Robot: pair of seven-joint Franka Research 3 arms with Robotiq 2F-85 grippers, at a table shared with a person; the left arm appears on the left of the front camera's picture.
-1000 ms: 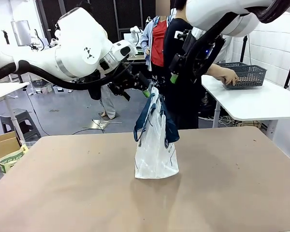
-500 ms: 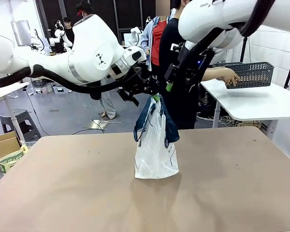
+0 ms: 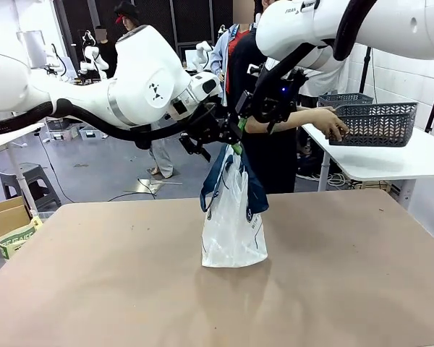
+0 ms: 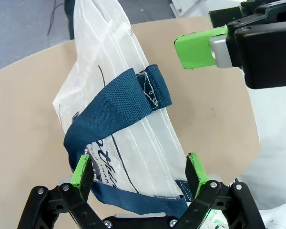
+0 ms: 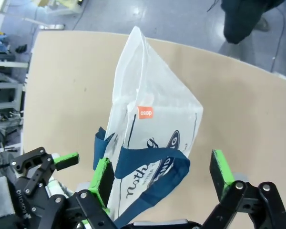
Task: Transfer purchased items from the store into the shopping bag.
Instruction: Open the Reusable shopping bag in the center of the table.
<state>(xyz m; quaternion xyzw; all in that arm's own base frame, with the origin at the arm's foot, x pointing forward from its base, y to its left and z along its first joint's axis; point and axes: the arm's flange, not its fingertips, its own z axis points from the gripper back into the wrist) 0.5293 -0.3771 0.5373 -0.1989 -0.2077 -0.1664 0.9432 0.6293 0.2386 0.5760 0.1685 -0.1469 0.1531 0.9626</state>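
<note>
Shopping bag (image 3: 233,224) stands upright in the middle of the desk (image 3: 94,275). Left end effector (image 4: 138,164) and right end effector (image 5: 162,164) are both open just above its top, gripping nothing.

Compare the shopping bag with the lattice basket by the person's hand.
The shopping bag is translucent white plastic with navy strap handles; the basket is dark grey lattice. The bag stands upright on the brown table, beneath the open left gripper and right gripper; the basket is at the white side table, a person's hand on it. Both are containers.
</note>
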